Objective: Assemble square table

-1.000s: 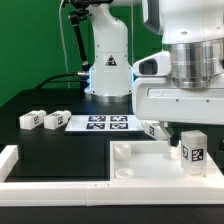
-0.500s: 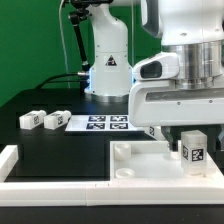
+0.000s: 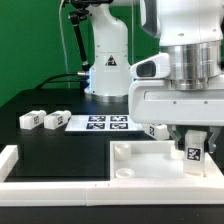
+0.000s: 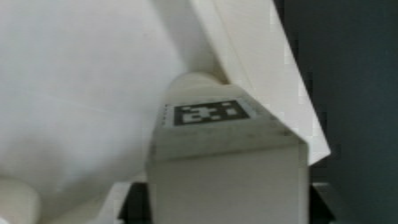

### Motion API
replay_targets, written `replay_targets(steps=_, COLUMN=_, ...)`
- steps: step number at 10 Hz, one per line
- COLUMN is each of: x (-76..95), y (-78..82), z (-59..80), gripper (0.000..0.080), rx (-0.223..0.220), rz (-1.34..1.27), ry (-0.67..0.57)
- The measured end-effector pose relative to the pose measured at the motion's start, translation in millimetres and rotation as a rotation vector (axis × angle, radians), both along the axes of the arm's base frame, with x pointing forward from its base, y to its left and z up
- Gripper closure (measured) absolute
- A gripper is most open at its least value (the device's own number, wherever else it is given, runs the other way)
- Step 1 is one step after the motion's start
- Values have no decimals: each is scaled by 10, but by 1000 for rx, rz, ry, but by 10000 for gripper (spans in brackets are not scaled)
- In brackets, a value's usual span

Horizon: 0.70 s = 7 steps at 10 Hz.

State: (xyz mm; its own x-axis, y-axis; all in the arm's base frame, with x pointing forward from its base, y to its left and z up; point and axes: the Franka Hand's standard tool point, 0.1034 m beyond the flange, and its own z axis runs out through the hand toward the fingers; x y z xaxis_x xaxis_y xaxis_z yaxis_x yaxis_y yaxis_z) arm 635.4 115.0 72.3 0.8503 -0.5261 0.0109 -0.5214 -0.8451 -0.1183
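1. The end effector [image 3: 192, 144], at the lower right of the exterior view, is clenched on a leg block [image 3: 193, 153].
2. The square table slab [image 3: 135, 166] lies beneath it on the bench [image 3: 60, 150].
3. Spare leg blocks [image 3: 30, 119] [image 3: 57, 120] sit at middle left.

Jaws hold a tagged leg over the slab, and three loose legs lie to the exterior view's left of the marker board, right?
No: the exterior view shows two loose legs left of the marker board, not three. The held leg over the slab is right.
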Motion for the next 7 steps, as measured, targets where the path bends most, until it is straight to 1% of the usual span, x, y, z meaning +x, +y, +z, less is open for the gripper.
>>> replay_targets(steps=1, x=-6, y=-11, z=-4, gripper=505, rx=12, rz=-102, ry=16)
replay_targets(steps=2, x=-13, y=-26, z=-10, gripper=505, rx=32, rz=-255, ry=42)
replay_targets(steps=3, x=-22, y=-33, z=-18, gripper=505, rx=61, rz=-492, ry=73)
replay_targets(steps=4, x=-24, y=-27, z=-18, gripper=505, rx=69, rz=-681, ry=91)
replay_targets(steps=6, x=-28, y=-40, z=-19, gripper=505, rx=105, rz=-905, ry=121)
replay_targets(steps=7, x=-35, y=-38, z=-21, gripper=505, rx=115, rz=-956, ry=128)
